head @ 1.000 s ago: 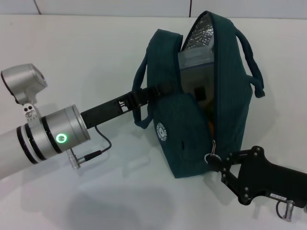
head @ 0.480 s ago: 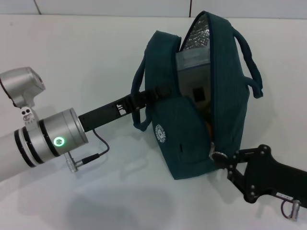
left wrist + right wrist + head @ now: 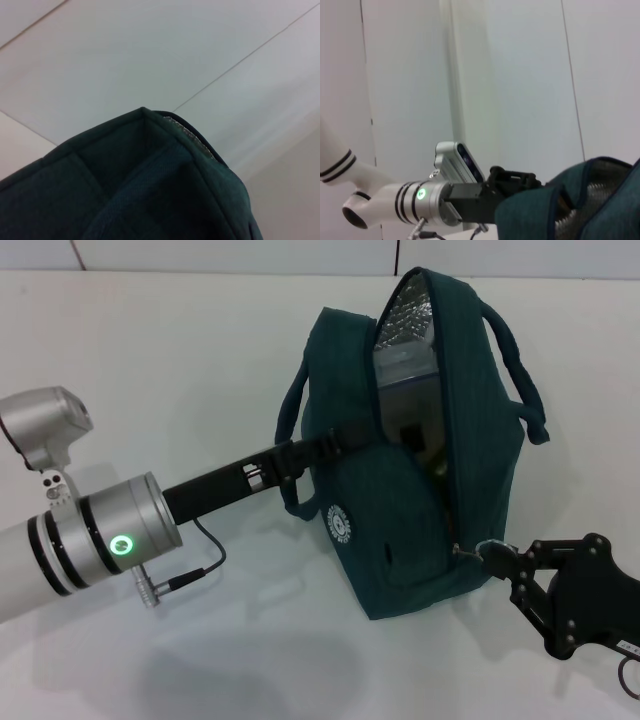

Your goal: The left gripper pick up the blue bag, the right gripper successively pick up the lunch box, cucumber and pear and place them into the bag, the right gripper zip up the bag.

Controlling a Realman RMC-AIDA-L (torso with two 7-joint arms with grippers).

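We see the blue bag point(image 3: 420, 440) standing on the white worktop point(image 3: 180, 360), its mouth gaping along the side that faces us, silver foil lining point(image 3: 405, 310) showing near the top. Inside the opening sits the lunch box point(image 3: 405, 375), pale and upright against the lining; below it the interior is dark, and we cannot make out the cucumber or the pear there.

The left pincer point(image 3: 335, 443) reaches in from the left on its silver arm with the green light ring point(image 3: 122, 543), and its black fingers are opening at the bag's left-hand rim, just beside the near loop handle point(image 3: 290, 440). The left wrist view shows only dark teal fabric and a bit of zipper edge close to the lens (none of that pincer's own fingers appear there).

The right pincer point(image 3: 488, 554) comes in from the lower right, low at the bag's front corner. Its fingertips are pinched together on the ring zipper pull point(image 3: 478, 549), which sits at the bottom end of the open zip track. The round white logo point(image 3: 341, 523) faces us on the front pocket.

From the right wrist view we see the left arm and its pincer point(image 3: 512, 182) at the bag's rim, with foil lining visible in the opening
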